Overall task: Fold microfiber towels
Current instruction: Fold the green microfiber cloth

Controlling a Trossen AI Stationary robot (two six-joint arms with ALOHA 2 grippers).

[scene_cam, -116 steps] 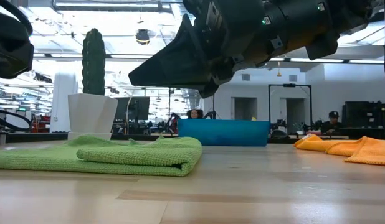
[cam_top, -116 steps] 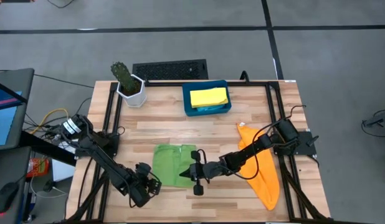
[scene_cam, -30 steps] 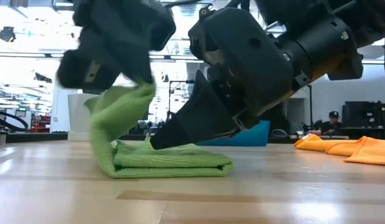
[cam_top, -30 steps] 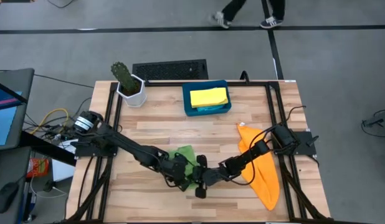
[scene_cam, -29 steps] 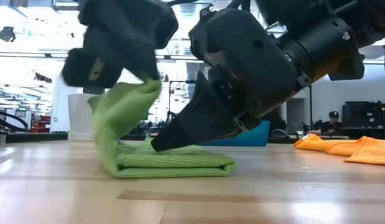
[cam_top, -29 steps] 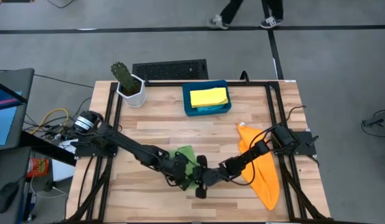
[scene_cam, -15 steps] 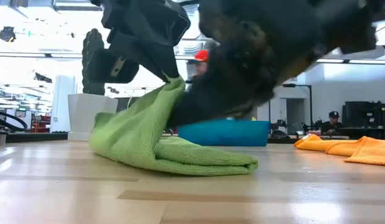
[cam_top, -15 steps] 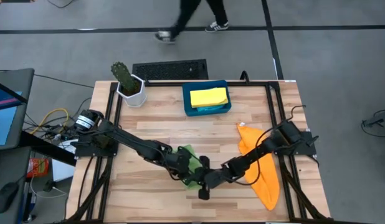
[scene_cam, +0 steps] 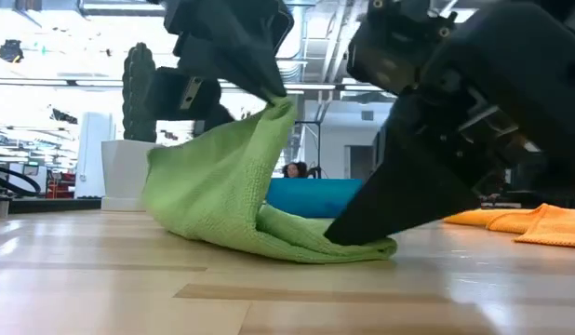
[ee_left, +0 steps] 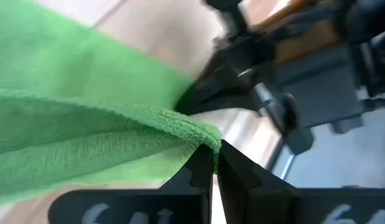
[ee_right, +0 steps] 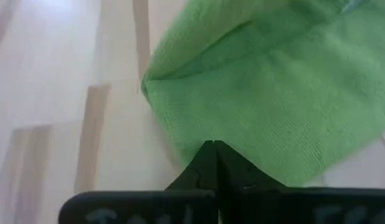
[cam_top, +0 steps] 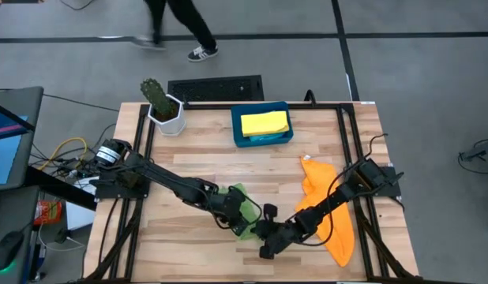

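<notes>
The green towel (scene_cam: 222,200) lies at the table's near middle, also seen from above as the green towel (cam_top: 241,192). One edge is raised; its lower layers rest on the wood. My left gripper (scene_cam: 274,98) is shut on the raised edge. My right gripper (scene_cam: 336,237) is shut, its tip down on the towel's lower part near its right end. The orange towel (cam_top: 327,209) lies crumpled at the right, under my right arm. A yellow towel (cam_top: 264,122) lies in the dark-blue tray (cam_top: 238,136). My left gripper pinches the green towel's raised edge (ee_left: 202,138) between its two fingers, coming slanting down from the table's left. The cloth slopes down from the fingers, nearly taut, to the part on the table. My right gripper presses its shut fingertips (ee_right: 211,149) down on the towel's lower layer (scene_cam: 362,247), slanting down from the right. That part lies flat on the table.
A potted cactus (cam_top: 161,104) stands at the far left corner. The dark-blue tray sits at the far middle. Bare wood lies at the near left and between the tray and the green towel. A person walks on the floor beyond the table.
My left gripper has carried the raised edge toward the table's right and a little up, so the lifted cloth now leans over the lower layers. My right gripper has drawn back toward the right and near edge, to the towel's right end, which has stretched rightward.
</notes>
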